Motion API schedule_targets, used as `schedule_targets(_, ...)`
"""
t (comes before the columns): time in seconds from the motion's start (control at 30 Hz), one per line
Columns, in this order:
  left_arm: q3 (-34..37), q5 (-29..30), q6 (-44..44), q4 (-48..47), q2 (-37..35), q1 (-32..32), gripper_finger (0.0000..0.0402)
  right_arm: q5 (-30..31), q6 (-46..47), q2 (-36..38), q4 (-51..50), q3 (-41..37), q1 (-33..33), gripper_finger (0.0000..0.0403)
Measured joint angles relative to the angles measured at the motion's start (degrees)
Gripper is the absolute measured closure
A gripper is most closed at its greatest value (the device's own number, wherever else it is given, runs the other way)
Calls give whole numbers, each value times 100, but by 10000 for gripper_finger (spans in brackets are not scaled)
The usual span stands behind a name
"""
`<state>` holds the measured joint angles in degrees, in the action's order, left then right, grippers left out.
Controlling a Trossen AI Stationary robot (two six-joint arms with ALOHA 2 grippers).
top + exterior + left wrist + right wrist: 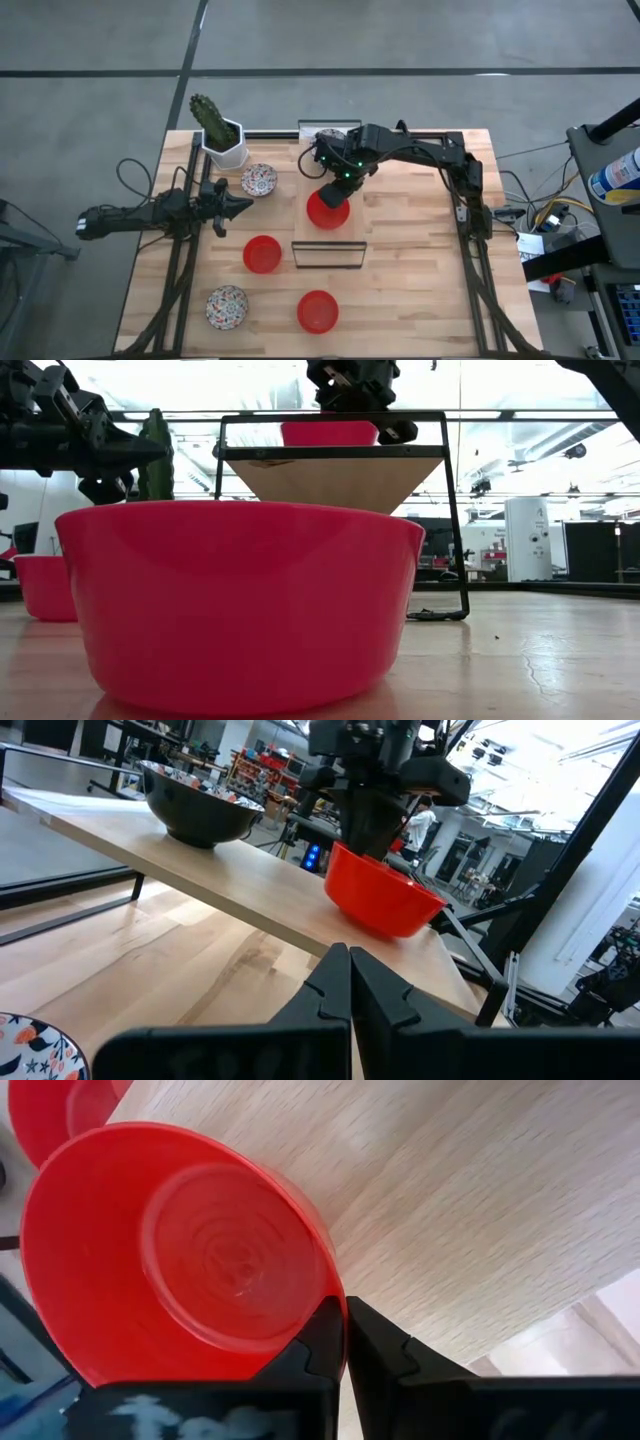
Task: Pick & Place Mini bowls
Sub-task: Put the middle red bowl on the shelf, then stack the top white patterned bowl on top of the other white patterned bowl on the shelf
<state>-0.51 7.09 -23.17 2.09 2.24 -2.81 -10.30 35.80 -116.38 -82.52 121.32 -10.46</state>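
The right gripper [338, 188] is sitting in the middle of the high view, over a raised wooden shelf [385, 215]. Its fingers are pinching the rim of a red bowl [327, 210], which is sitting on the shelf just below them. The left gripper [243, 204] is waiting at the left, fingers squeezed together and holding nothing. The right arm is much nearer this bowl.

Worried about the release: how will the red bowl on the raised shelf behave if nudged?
The red bowl, pinched at its rim by the right hand, looks glossy, so it probably slides easily on the shelf. Its broad flat base makes tipping unlikely. Likely light plastic.
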Motion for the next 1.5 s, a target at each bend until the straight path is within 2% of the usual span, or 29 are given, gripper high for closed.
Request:
schedule_targets(0.13,0,0,-454,2,0,0,401,89,3,0,2,0,13,373)
schedule_targets(0.47,0,43,-2636,20,0,0,401,127,19,44,1,87,11,290)
schedule_targets(0.6,-1,227,-3290,44,0,0,401,128,11,128,-12,220,9,266)
schedule_targets(0.7,-2,360,-3652,55,2,0,401,128,-23,173,-7,380,9,254)
schedule_targets(0.87,0,968,-4250,100,2,0,401,133,-170,201,46,675,9,245)
schedule_targets(0.97,-2,1102,-4343,109,2,-2,398,136,-233,201,103,790,9,247)
schedule_targets(1.07,-2,1099,-4483,114,4,-2,375,137,-267,201,126,853,9,248)
schedule_targets(1.3,-34,1155,-5134,125,12,-2,292,141,-397,201,175,1062,9,247)
schedule_targets(1.5,-433,1618,-4979,97,131,-2,269,146,-782,201,282,1370,9,256)
